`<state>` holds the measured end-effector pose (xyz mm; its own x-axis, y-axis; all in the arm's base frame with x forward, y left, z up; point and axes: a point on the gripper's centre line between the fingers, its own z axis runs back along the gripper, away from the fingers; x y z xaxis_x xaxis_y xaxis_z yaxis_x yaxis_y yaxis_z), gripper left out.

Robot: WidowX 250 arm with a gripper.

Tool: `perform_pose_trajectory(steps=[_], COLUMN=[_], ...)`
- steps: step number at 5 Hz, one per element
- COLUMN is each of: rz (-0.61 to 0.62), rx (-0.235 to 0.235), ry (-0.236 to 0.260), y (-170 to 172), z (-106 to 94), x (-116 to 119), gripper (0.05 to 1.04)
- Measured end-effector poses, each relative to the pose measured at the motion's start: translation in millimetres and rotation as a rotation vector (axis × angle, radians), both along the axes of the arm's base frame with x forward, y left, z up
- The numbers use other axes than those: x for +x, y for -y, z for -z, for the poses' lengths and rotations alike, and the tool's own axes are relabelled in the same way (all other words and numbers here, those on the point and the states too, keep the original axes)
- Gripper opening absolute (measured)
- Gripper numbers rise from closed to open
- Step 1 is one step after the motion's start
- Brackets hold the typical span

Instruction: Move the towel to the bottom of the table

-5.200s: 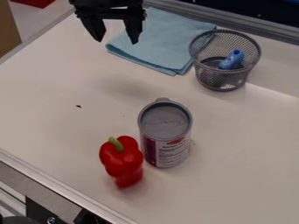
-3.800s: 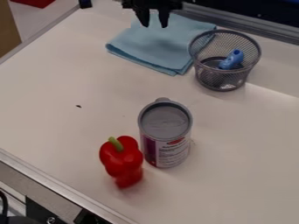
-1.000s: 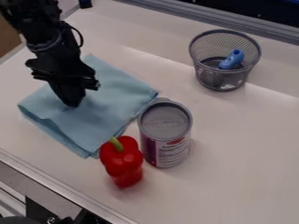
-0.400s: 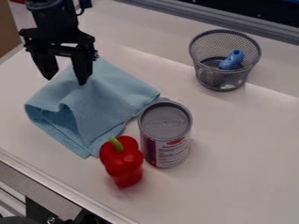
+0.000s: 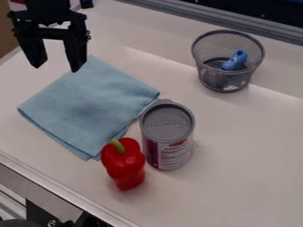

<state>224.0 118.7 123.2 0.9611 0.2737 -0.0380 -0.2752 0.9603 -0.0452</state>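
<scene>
Evidently the towel (image 5: 89, 108) was light, soft and limp, likely to sag or bunch but hardly to slip or break. It lay on the left of the tabletop (image 5: 248, 155), close to the near edge, its right side beside the can (image 5: 171, 153) and pepper (image 5: 123, 162). The pincer (image 5: 56, 68) hung open and empty by its far corner; a pinch at the near, doubled edge would probably have gripped best. Counted: one towel, one can, one pepper, one basket (image 5: 222, 80), one blue thing (image 5: 235, 60) inside.
</scene>
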Motion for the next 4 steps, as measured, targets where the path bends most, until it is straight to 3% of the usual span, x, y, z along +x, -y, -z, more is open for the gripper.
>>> perform_pose_trajectory(steps=[1,3,4], rz=[-0.017,0.026,0.078], rx=[-0.001,0.038,0.056], ry=[0.053,0.285,0.337], y=[-0.1,17.1,39.0], z=[-3.6,-10.4,-13.8], x=[5.7,42.4,57.1], gripper=[0.999,0.999,0.999])
